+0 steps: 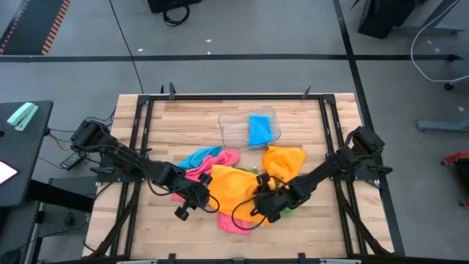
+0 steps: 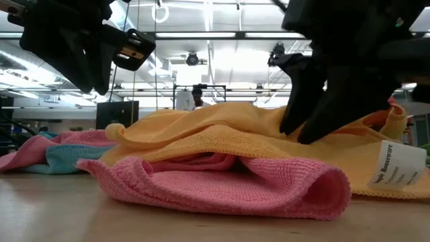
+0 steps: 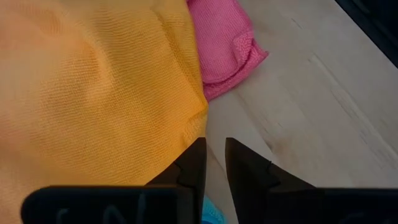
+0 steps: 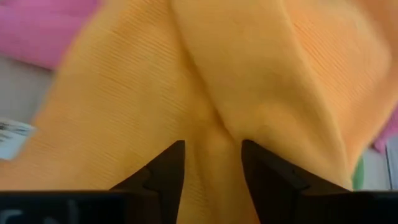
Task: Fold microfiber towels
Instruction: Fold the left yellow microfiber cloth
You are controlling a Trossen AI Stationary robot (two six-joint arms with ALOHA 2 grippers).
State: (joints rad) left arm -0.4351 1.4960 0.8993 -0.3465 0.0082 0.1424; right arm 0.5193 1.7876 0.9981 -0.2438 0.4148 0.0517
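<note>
Left gripper [image 3: 214, 144] is seen with its fingers nearly closed. Only a thin gap is left, and nothing is held in it. The fingers are hovering near the edge of the orange towel [image 3: 93, 87]. Right gripper [image 4: 211, 146] is seen with its fingers apart. A raised fold of the orange towel [image 4: 249, 81] lies between the tips, but it is not pinched yet.

On the table [image 1: 176, 117], a pile of towels is found near the middle, toward 6 o'clock in the high view. The orange towel [image 1: 231, 187] is laid on top, crumpled and not folded. A pink towel [image 1: 233, 224] is tucked under it and pokes out at 6 o'clock. A clear tray [image 1: 233, 133] is set at 12 o'clock from the pile, with a folded blue towel [image 1: 259, 130] inside. A bit of green towel [image 1: 292, 211] is seen at 3 o'clock.

The orange towel is flanked by both grippers. From the left gripper [image 1: 199, 193] it lies at 3 o'clock. From the right gripper [image 1: 265, 202] it lies at 9 o'clock. Its long side seems to run from about 7 to 1 o'clock. Both arms are about equally near, so the next lift can likely be shared. The fold would need to be pinched first.
</note>
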